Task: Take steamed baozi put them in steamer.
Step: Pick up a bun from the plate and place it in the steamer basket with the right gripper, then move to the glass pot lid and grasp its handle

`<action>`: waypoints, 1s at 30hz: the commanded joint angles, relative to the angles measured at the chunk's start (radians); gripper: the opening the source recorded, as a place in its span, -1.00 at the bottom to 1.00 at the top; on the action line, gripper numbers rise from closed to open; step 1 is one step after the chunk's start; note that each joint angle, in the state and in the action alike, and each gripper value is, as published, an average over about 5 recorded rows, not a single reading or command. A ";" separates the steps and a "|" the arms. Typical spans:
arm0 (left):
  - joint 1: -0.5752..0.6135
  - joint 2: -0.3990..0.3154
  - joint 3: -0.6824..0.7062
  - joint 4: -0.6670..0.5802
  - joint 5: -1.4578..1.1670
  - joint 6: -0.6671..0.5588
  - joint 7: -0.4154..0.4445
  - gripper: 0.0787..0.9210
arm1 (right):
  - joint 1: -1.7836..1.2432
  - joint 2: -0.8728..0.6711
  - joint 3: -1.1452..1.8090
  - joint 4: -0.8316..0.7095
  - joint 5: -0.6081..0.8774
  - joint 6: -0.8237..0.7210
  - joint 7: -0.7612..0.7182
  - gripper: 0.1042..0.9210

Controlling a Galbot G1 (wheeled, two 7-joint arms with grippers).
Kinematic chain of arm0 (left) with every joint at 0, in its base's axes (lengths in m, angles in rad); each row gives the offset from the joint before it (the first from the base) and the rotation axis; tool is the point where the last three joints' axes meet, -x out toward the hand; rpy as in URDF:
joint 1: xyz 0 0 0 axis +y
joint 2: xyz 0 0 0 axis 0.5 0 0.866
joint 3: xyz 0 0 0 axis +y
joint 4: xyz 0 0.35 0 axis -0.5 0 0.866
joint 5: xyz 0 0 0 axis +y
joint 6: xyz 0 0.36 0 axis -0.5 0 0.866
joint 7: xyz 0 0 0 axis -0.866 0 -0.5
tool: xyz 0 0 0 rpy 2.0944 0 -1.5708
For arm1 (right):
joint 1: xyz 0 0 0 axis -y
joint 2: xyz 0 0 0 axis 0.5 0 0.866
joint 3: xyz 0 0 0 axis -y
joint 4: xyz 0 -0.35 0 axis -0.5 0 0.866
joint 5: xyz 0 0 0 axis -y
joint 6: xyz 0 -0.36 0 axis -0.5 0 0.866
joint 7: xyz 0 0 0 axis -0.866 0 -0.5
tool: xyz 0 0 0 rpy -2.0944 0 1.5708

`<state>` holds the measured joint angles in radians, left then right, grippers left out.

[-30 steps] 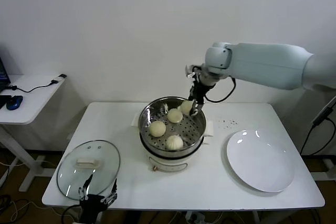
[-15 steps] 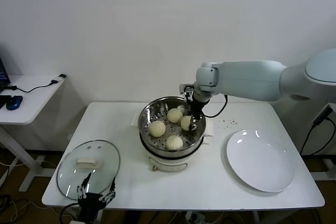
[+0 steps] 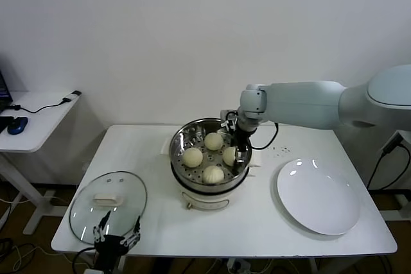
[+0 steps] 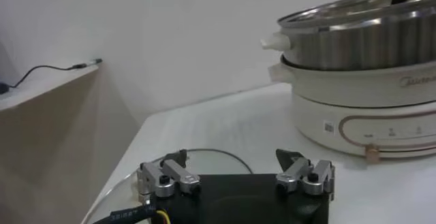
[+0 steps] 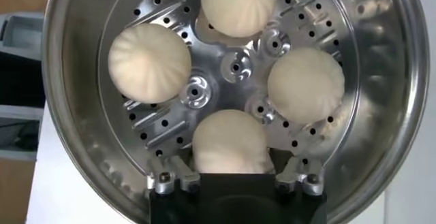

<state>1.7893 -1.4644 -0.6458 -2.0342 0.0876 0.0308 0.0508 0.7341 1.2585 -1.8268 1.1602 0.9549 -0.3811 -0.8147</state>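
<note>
The steamer [image 3: 182, 138] stands mid-table, a shiny steel pot on a white base. Several cream-white steamed baozi [image 3: 192, 156] lie on its perforated floor. My right gripper [image 3: 239, 153] reaches down inside the pot at its right side. In the right wrist view its fingers [image 5: 169, 175] stand spread on either side of one baozi [image 5: 228, 140], which rests on the basket floor; the gripper [image 5: 231, 164] is open. The other baozi [image 5: 150, 62] lie farther in. My left gripper [image 3: 115, 242] hangs low at the table's front left edge, open and holding nothing [image 4: 235, 161].
A glass lid [image 3: 108, 206] with a white knob lies at the front left of the table, just beyond my left gripper. A bare white plate [image 3: 318, 197] sits to the right. A side table [image 3: 38, 113] stands farther left.
My right gripper came down into the steamer with a baozi, set it on the basket floor, and its fingers spread apart. The left arm has hardly moved.
</note>
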 commanded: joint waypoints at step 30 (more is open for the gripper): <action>-0.005 -0.015 -0.032 -0.028 0.042 -0.017 -0.008 0.77 | -0.158 -0.788 0.465 0.450 0.003 0.471 0.450 0.76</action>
<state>1.7841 -1.4728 -0.6682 -2.0581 0.1165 0.0299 0.0439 0.8070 0.8436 -1.6158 1.4040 0.9841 -0.1719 -0.6670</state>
